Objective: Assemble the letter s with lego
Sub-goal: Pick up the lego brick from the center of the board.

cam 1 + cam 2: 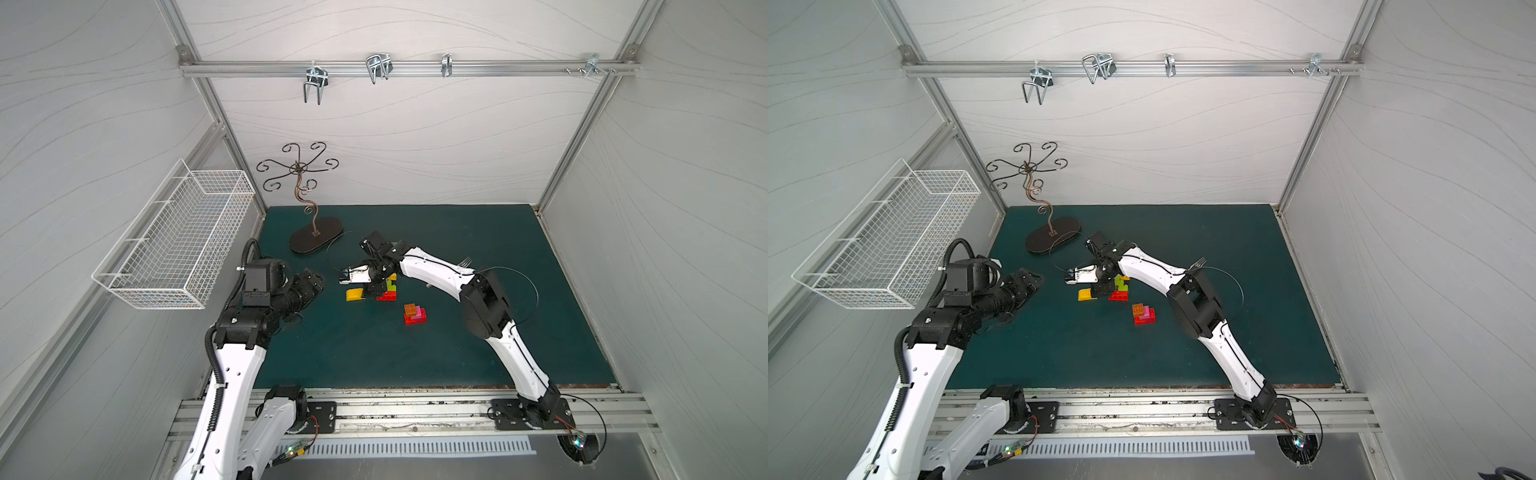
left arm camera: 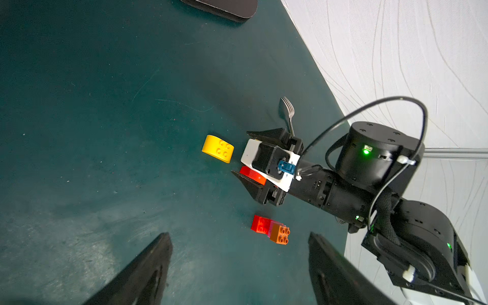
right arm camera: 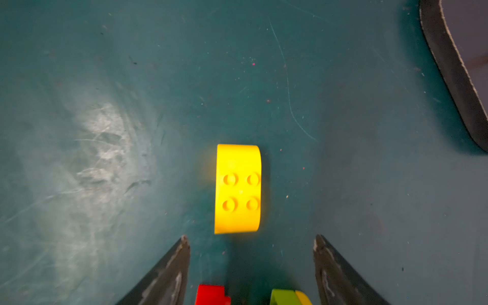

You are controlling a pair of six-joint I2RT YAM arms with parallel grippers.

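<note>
The right gripper (image 3: 251, 239), jaws spread and empty, points at the yellow round-topped plastic lego brick (image 3: 237, 188) lying just ahead on the surface. The brick's long axis runs in line with the fingers. The left gripper (image 2: 239, 236), likewise spread and empty, sits farther off.

light: bright, even | shadows: soft | right wrist view: blurred | edges: wide-angle bowed

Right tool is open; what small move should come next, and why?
Probably ease the right tool forward over the loose yellow brick and close on it: its jaws stand open and empty; the brick lies alone just ahead, apart from the red-and-green stack.
</note>
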